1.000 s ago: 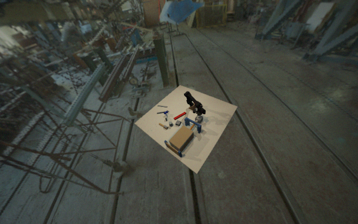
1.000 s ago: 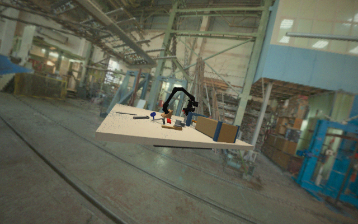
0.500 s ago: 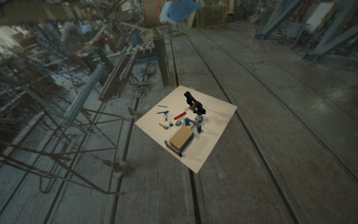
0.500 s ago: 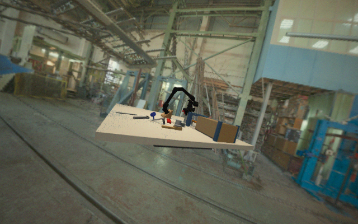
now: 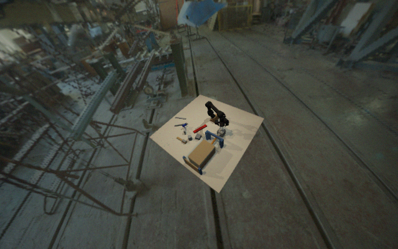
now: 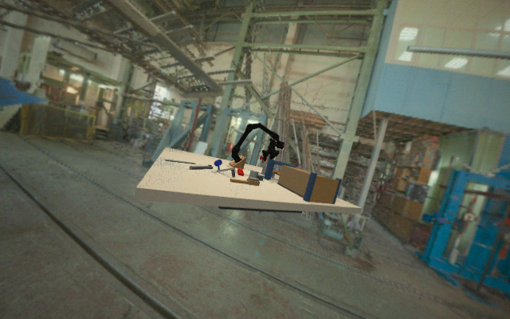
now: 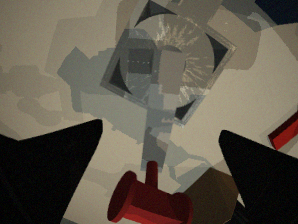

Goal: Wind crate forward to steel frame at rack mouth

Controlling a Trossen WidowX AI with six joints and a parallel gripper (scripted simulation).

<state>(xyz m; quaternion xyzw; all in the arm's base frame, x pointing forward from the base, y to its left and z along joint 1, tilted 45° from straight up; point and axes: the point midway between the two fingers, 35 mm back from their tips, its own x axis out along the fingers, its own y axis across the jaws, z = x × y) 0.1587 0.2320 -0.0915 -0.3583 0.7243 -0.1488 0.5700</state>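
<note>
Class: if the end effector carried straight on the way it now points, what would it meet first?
Probably the grey crank handle with its red spool-shaped grip, seated on the round grey winch; the open end effector holds nothing, though depth is unclear.
</note>
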